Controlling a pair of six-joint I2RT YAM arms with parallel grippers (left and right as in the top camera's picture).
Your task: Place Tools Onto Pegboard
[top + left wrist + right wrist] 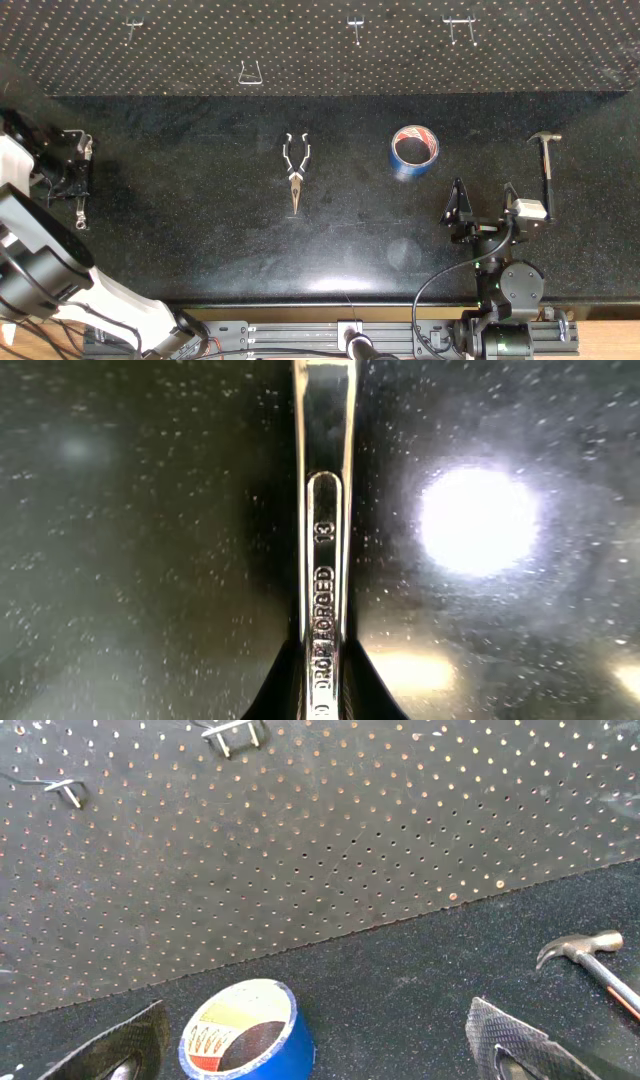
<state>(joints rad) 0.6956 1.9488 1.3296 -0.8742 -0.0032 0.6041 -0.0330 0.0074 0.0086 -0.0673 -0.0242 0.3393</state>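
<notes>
While left end effector clamps a wrench, right end effector gapes open.

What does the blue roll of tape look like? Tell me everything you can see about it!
The blue roll of tape is a wide ring, shiny blue outside, with red, yellow and white print around its hole. It seems to lie flat, hole up, on the dark speckled table, between the silver pliers and the hammer, near the black pegboard. Nothing touches it; the open right gripper sits just short of it.
</notes>
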